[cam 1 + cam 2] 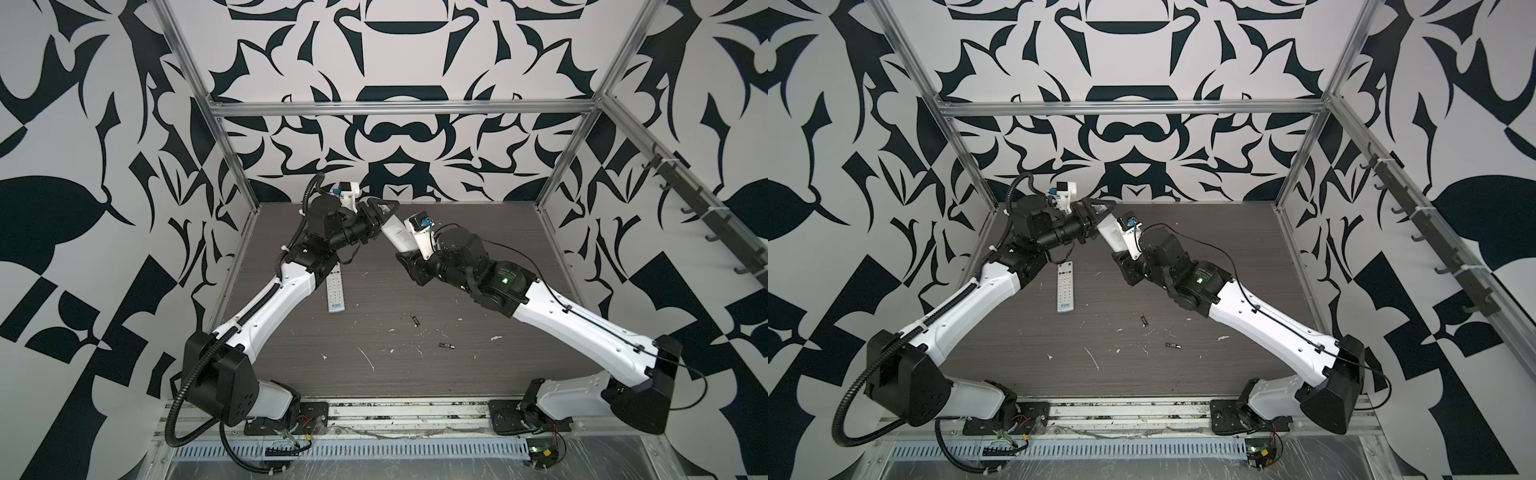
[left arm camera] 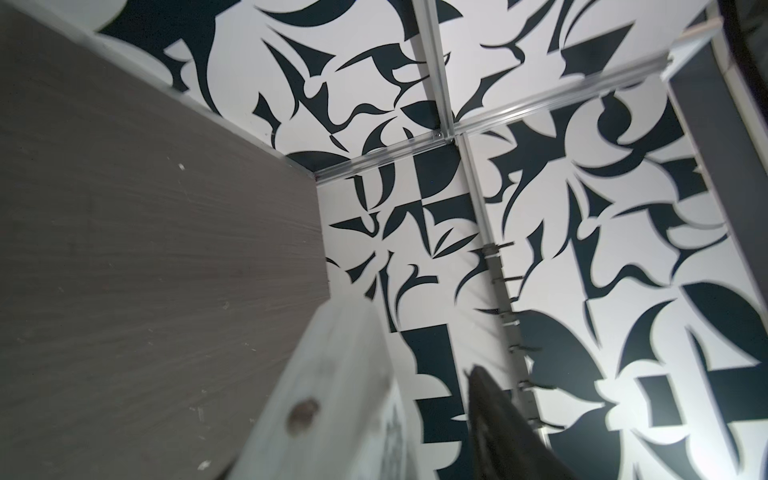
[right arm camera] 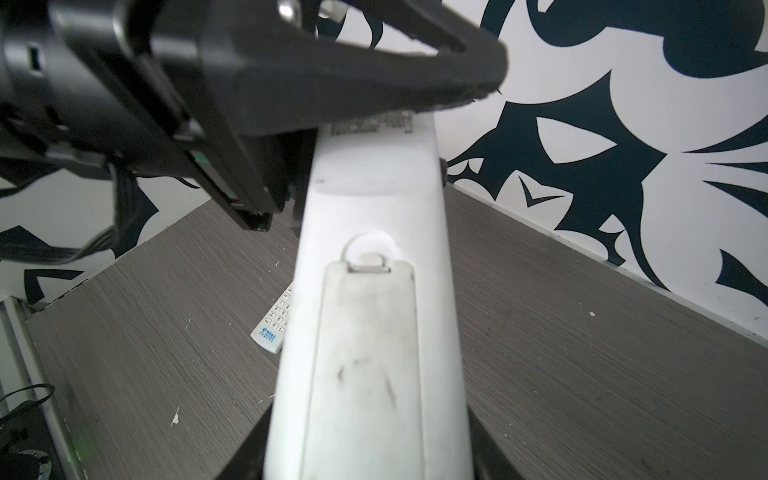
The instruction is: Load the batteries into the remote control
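The right end effector (image 1: 405, 255) pinches the lower end of the remote control (image 3: 374, 187), holding it clear of the tabletop (image 1: 291, 353) with its closed battery cover (image 3: 365, 353) exposed, probably for opening. The left end effector (image 1: 386, 211) straddles the upper end; I cannot tell whether it clamps. One battery (image 1: 414, 320) and another battery (image 1: 446, 345) lie loose on the tabletop
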You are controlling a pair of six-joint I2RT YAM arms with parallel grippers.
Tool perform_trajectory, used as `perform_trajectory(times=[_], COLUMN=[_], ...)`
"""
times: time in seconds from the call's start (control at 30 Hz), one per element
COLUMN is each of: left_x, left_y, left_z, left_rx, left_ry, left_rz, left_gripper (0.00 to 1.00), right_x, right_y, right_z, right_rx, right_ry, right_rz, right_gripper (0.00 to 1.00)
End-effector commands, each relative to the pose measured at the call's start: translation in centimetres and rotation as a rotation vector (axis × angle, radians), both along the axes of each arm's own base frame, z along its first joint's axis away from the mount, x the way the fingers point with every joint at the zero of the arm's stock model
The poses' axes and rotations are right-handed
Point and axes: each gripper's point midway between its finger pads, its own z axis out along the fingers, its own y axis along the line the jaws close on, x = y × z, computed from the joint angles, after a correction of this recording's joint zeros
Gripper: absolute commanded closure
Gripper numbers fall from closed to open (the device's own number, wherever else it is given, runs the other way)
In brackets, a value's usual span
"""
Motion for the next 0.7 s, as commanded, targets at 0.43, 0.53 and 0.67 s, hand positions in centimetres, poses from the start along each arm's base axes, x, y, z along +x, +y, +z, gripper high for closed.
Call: perform_trajectory(times=[0.43, 0.53, 0.67], left_x=[1.2, 1.6, 1.9], left_y=[2.5, 3.2, 3.8], left_z=[-0.4, -1.0, -1.8], left_rx=[0.199, 0.276, 0.348], left_ry=[-0.074, -0.090, -0.109], left_rz=[0.154, 0.187, 0.226], left_gripper=[1.00, 1.00, 1.00], right_x=[0.3, 0.6, 2.7], right_y=[-2.5, -3.0, -3.6], right_z=[3.7, 3.7, 2.1], right_rx=[0.147, 0.246, 0.464], right_ry=[0.127, 0.269, 0.552], right_rz=[-0.107, -0.142, -0.251], right_gripper=[0.11, 0.02, 0.02])
